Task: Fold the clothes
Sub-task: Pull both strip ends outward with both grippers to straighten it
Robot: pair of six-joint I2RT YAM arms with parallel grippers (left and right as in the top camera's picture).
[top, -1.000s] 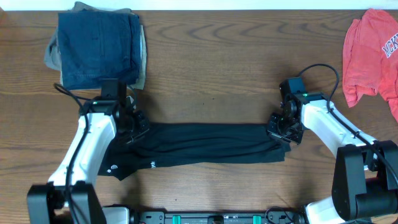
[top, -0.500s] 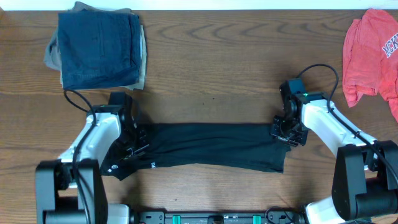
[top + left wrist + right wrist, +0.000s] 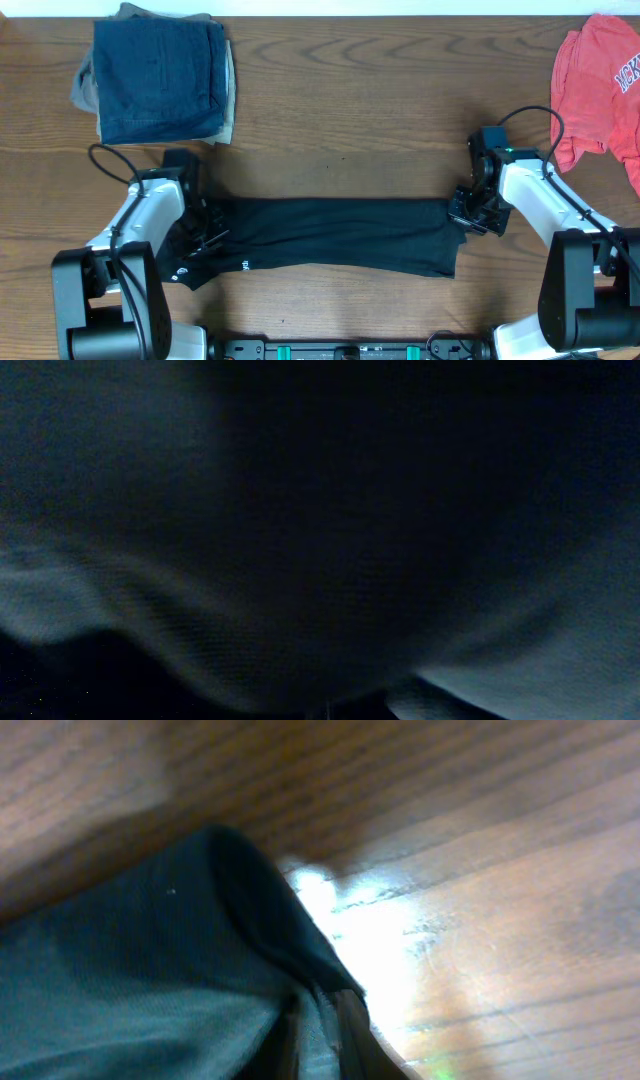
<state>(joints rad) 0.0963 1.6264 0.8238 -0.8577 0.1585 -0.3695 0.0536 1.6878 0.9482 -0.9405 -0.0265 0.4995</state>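
Note:
The black garment (image 3: 330,235) lies as a long folded band across the table's front, with a small white logo and a short text mark near its left end. My left gripper (image 3: 207,232) sits on the garment's left end, and black cloth (image 3: 320,540) fills the whole left wrist view, hiding the fingers. My right gripper (image 3: 467,214) is at the garment's upper right corner. In the right wrist view its fingers (image 3: 320,1035) are closing on a fold of the black cloth (image 3: 150,970) just above the wood.
A folded dark-blue denim and tan pile (image 3: 160,75) lies at the back left. A coral-red shirt with lettering (image 3: 600,85) lies at the back right edge. Bare wooden tabletop (image 3: 340,130) spans the middle behind the garment.
My right gripper has moved right and a little forward with the corner. My left gripper has shifted left and forward. The garment is about as long as before, its front right part spread toward the table's front.

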